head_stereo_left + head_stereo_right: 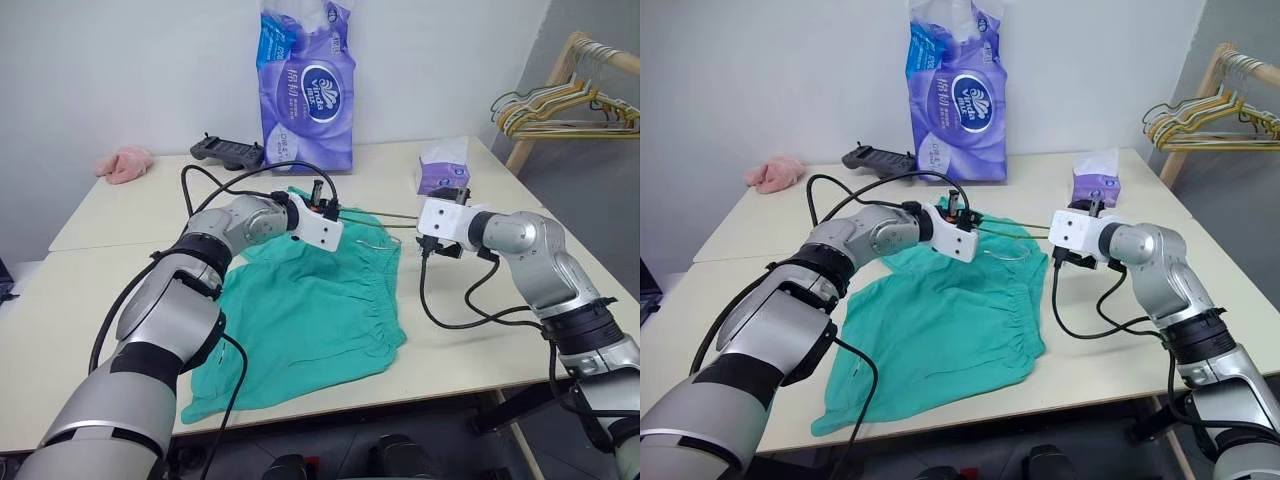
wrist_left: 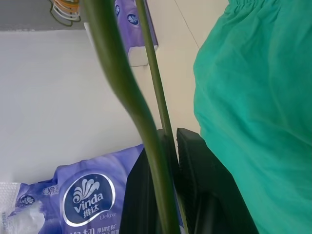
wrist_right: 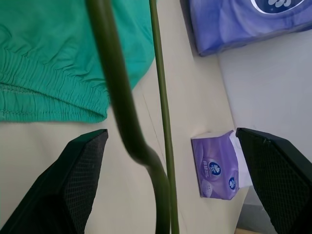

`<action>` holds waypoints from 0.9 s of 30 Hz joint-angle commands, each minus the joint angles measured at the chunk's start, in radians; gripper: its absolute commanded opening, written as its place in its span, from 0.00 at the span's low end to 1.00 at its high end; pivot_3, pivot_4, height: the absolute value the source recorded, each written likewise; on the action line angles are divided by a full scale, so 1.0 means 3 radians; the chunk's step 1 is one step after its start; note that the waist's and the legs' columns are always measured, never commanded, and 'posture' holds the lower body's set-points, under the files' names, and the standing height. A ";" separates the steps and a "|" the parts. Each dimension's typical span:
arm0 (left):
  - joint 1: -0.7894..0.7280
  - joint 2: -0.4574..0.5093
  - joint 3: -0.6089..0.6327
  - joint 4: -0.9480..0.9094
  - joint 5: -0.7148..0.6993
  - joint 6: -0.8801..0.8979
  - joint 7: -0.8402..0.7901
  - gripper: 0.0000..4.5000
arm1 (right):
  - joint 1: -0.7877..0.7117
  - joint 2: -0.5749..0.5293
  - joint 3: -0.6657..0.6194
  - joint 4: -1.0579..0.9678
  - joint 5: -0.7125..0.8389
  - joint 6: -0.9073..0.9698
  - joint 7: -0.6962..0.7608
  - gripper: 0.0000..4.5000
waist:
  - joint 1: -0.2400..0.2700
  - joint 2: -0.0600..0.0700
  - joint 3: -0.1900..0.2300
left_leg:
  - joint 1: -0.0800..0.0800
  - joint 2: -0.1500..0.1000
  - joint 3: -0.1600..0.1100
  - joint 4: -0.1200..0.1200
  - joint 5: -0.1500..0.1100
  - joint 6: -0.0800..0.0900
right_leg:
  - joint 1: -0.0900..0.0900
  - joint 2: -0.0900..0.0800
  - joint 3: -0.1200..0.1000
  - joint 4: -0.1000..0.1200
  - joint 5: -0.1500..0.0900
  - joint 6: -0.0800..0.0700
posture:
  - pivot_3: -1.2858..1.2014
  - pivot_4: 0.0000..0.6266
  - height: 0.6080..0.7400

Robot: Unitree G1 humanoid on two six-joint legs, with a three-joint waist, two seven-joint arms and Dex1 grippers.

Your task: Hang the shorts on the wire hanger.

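Observation:
The teal-green shorts (image 1: pixel 310 310) lie spread flat on the table, with the gathered waistband toward the right. The thin olive wire hanger (image 1: pixel 385 215) is held just above their far edge, stretching between my two grippers. My left gripper (image 1: pixel 322 200) is shut on the hanger's wire, and the left wrist view shows its black fingertips (image 2: pixel 192 146) pinching the wire hanger (image 2: pixel 122 87). My right gripper (image 3: pixel 170 185) stands wide open at the other end. Both strands of the wire hanger (image 3: pixel 117 97) pass between its fingers (image 3: pixel 78 180) without touching them.
A purple pack of toilet paper (image 1: pixel 305 85) and a black controller (image 1: pixel 228 152) stand at the back of the table (image 1: pixel 100 300). A purple tissue box (image 1: pixel 443 170) sits beyond the right gripper. A pink cloth (image 1: pixel 124 163) lies far left. A bunch of hangers (image 1: pixel 570 105) hangs on a wooden frame at the right.

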 commanded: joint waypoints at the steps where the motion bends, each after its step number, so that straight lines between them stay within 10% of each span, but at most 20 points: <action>1: -0.0131 0.0042 0.0009 -0.0071 -0.0002 -0.0016 0.0046 0.00 | -0.0033 -0.0120 -0.0094 -0.0016 -0.0044 -0.0019 -0.0034 1.00 | 0.0000 0.0000 0.0000 | 0.0000 0.0000 0.0000 0.0000 0.0000 0.0000 | 0.0000 0.0000 0.0000 0.0000 0.0000 0.0000 | 0.46 0.04 1.00; 14: -0.0124 0.0033 0.0019 -0.0068 -0.0022 -0.0028 0.0024 0.00 | -0.0001 -0.0217 -0.0110 0.0068 0.0030 -0.0057 -0.0064 0.96 | -0.0001 0.0000 0.0000 | 0.0000 0.0000 0.0001 0.0000 0.0000 0.0000 | 0.0000 0.0000 0.0000 0.0000 0.0000 0.0000 | 0.46 0.05 1.00; 27: -0.0105 0.0035 0.0028 -0.0072 -0.0042 -0.0025 -0.0026 0.00 | -0.0044 -0.0249 -0.0039 0.0047 -0.0058 -0.0237 -0.0048 0.02 | 0.0000 0.0000 0.0000 | 0.0000 0.0000 0.0000 0.0000 0.0000 0.0000 | 0.0000 0.0000 0.0000 0.0000 0.0000 0.0000 | 0.46 0.04 1.00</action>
